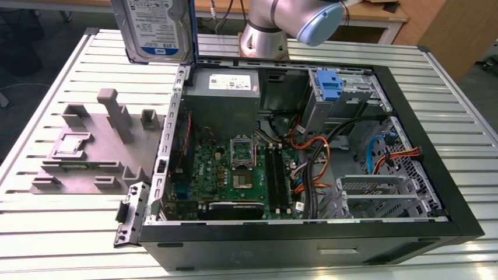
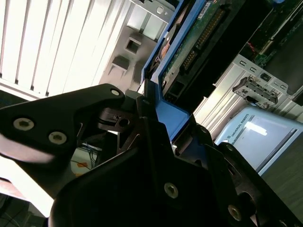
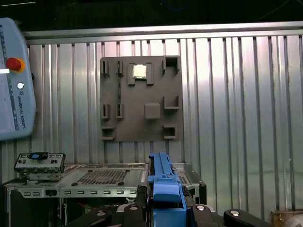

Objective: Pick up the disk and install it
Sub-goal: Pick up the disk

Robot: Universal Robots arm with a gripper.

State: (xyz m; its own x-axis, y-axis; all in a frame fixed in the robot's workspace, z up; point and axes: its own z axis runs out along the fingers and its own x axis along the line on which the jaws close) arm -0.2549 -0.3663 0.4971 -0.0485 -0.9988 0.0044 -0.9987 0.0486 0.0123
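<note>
A flat rectangular silver hard drive with a white-and-blue label and a blue plastic carrier around it, the disk, hangs upright in the air in the exterior view. Its label faces the camera, and it sits above the far corner of the open black computer case, toward the exterior view's left of the silver robot arm. It is outside the case and touches neither the case nor the slatted metal table below. In the second wrist view the black gripper is clenched on the blue carrier's edge, with a finger pressed against each side, and the disk's green circuit-board face rises beyond the grip. In the first wrist view the blue carrier stands edge-on between the same fingers. Inside the case, a grey power supply box with a white sticker sits at the far wall. A blue plastic bracket is fixed to the grey metal drive bay toward the exterior view's right, and a green motherboard covers the floor. A grey plastic fixture plate with raised blocks lies on the table just beside the case, on the exterior view's left. A light-blue teach pendant with a red button shows in the first wrist view.
</note>
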